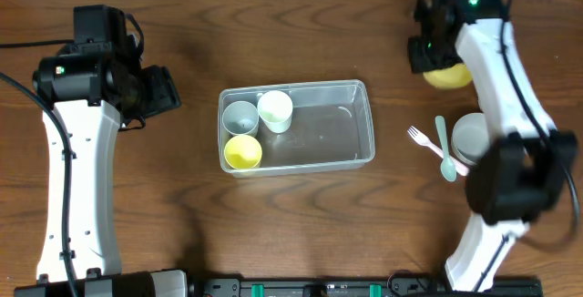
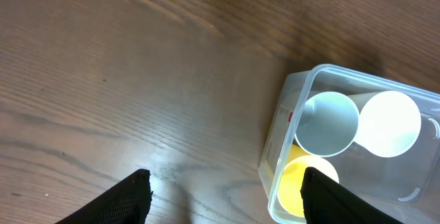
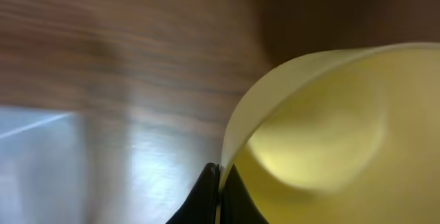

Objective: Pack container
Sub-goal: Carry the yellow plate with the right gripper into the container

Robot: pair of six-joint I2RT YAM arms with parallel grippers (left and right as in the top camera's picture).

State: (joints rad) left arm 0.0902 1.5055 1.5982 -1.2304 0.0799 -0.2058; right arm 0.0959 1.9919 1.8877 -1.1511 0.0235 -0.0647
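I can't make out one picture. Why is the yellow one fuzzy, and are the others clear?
Right wrist: the yellow bowl sits too close to the lens, so it blurs. Left wrist: sharp, with a soft sheen on the table. Overhead: sharp except for the blurred, moving right arm, evenly lit, slight glare on the container.

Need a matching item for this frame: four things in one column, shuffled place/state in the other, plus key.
Column 1
1. yellow cup
2. yellow bowl
3. pink fork
4. left gripper

Column 2
A. lying on the table, right of the container
B. standing inside the container, at its left end
C. open, above the table left of the container
D. rim pinched in the right gripper

Pairs: 1-B, 2-D, 3-A, 4-C
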